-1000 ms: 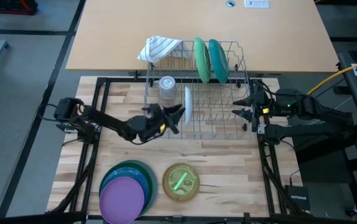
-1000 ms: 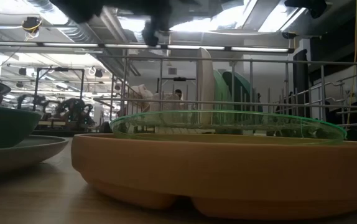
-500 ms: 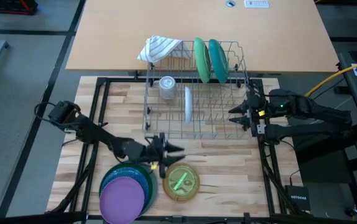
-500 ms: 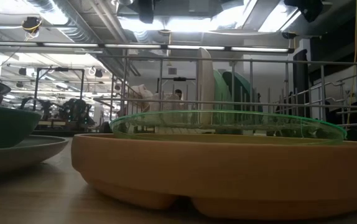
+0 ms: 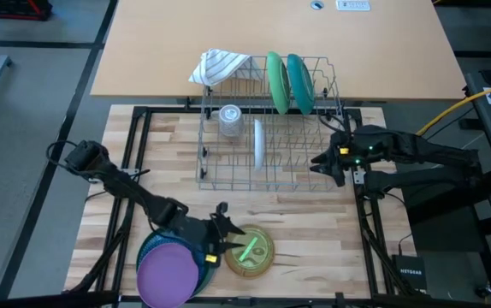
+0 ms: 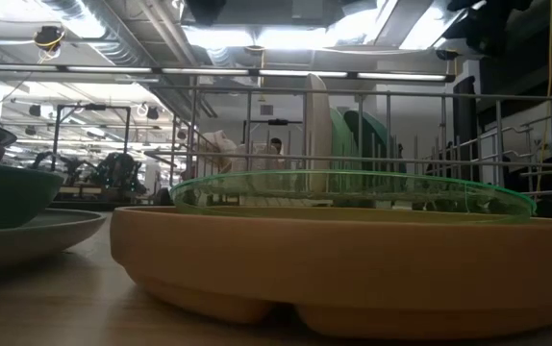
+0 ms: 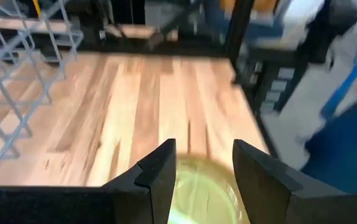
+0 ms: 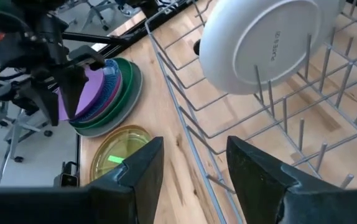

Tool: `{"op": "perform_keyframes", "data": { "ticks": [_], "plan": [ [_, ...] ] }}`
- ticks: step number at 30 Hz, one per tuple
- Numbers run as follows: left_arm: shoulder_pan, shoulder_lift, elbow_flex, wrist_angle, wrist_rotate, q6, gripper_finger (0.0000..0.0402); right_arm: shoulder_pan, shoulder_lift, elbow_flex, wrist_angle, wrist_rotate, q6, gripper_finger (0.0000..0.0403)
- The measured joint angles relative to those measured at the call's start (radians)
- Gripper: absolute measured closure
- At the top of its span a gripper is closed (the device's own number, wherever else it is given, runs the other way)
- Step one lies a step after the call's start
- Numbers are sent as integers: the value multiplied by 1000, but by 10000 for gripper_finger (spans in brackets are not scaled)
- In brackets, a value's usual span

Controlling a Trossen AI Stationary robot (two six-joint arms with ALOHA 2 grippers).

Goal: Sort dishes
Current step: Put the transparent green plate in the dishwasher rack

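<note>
So far it looks like roughly three dishes are racked and a fair pile is left to go. Lower left of the high view there's the stack of plates point(image 5: 173, 261), purple one on top with blue, green and teal rims under it, sitting on the wooden table point(image 5: 314, 231). Just right of that, the left gripper point(image 5: 228, 238) hangs at the edge of the tan divided plate point(image 5: 248, 250), which has a clear green little plate lying in it; fingers are spread and holding nothing, with that plate showing between them in the left wrist view. My guess is that's the next pickup. Centre frame is the wire dish rack point(image 5: 267, 128): one white plate point(image 5: 258, 142) standing on edge in the middle, a green plate point(image 5: 275, 81) and a teal plate point(image 5: 299, 83) upright side by side at the far end. Right of the rack, the right gripper point(image 5: 324, 162) waits beside the rack's right side, fingers apart, empty.
</note>
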Motion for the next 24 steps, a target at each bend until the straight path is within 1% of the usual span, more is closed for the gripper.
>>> {"op": "perform_keyframes", "data": {
  "ticks": [2,5,10,15,19,24],
  "plan": [
    [-11,3,17,-70,0,4,253,0,5,0,-1,0,1,224],
    [-33,34,38,-114,3,13,253,0,8,0,-1,0,14,224],
    [-70,130,67,-120,51,78,254,0,14,0,1,-2,26,224],
    [-88,209,97,-118,53,153,253,0,13,0,2,-3,26,224],
    [-90,241,104,-122,52,189,254,0,12,0,1,-3,26,224],
    [-92,253,104,-210,74,201,253,0,12,0,1,-4,26,224]
  ]
}}
